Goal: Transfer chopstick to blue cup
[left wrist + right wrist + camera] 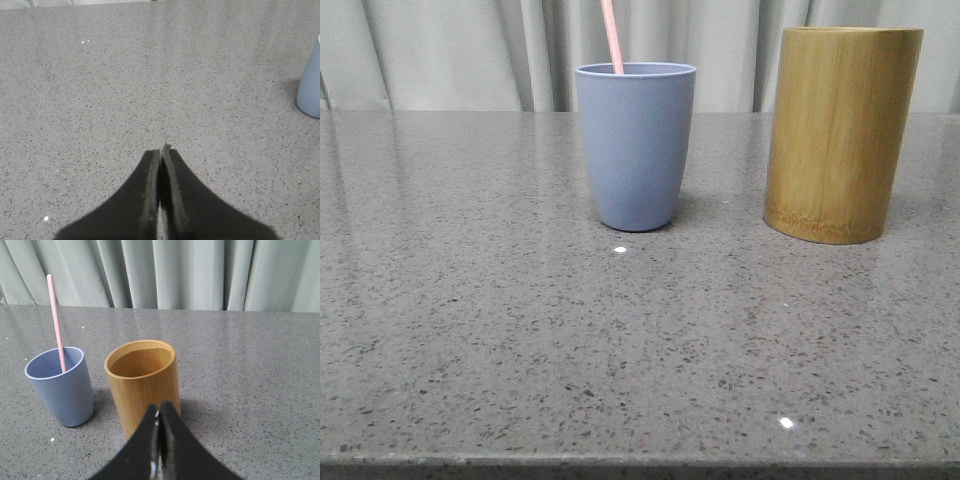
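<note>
The blue cup [635, 145] stands on the grey table, left of the bamboo cylinder. A pale pink chopstick [612, 36] stands in it, its upper end leaning out over the rim. In the right wrist view the cup [62, 387] holds the chopstick [56, 322]. The cup's edge shows in the left wrist view [311, 87]. My right gripper [160, 410] is shut and empty, in front of the bamboo cylinder. My left gripper [161, 151] is shut and empty over bare table, apart from the cup. Neither gripper shows in the front view.
The yellow-brown bamboo cylinder [840, 130] stands right of the cup; the right wrist view shows no chopstick in it [142, 385]. Grey speckled table [620, 350] stretches to the front edge. Pale curtains [470, 50] hang behind.
</note>
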Controlling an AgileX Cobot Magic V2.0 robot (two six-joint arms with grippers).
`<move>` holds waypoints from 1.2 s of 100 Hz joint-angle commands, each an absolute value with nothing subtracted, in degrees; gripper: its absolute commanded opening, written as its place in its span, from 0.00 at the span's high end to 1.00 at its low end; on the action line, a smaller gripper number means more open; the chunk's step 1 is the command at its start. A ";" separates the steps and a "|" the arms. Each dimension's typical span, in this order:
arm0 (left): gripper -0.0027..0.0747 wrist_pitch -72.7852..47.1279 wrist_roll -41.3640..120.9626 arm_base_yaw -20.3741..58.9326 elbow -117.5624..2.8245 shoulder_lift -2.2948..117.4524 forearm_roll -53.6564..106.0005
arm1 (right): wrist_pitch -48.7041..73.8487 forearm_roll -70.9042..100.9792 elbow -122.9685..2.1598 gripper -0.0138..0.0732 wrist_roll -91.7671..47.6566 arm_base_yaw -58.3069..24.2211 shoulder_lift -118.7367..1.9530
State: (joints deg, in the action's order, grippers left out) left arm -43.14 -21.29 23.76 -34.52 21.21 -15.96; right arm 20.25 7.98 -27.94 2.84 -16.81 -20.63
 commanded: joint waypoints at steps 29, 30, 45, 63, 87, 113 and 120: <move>0.99 -38.97 -21.97 23.50 -35.36 20.88 -16.05 | 15.78 7.48 -28.55 0.91 2.47 -16.41 -18.94; 0.99 -38.97 -21.97 23.50 -35.36 20.88 -16.05 | 15.78 7.48 -28.55 0.91 2.47 -16.41 -18.94; 0.99 -38.97 -21.97 23.50 -35.36 20.88 -16.05 | 15.78 7.48 -28.55 0.91 2.47 -16.41 -18.94; 0.99 -38.97 -21.97 23.50 -35.36 20.88 -16.05 | 15.73 7.48 -28.55 0.91 2.47 -16.41 -18.94; 0.99 -38.97 -21.97 23.50 -35.36 20.88 -16.05 | 15.73 7.48 -28.55 0.91 2.47 -16.41 -18.94; 0.99 -38.97 -21.97 23.50 -35.25 20.88 -16.05 | 15.73 7.48 -28.55 0.91 2.47 -16.41 -18.94; 0.99 -38.28 -21.97 23.50 -34.24 20.88 -16.05 | 15.73 7.48 -28.55 0.91 2.47 -16.41 -18.94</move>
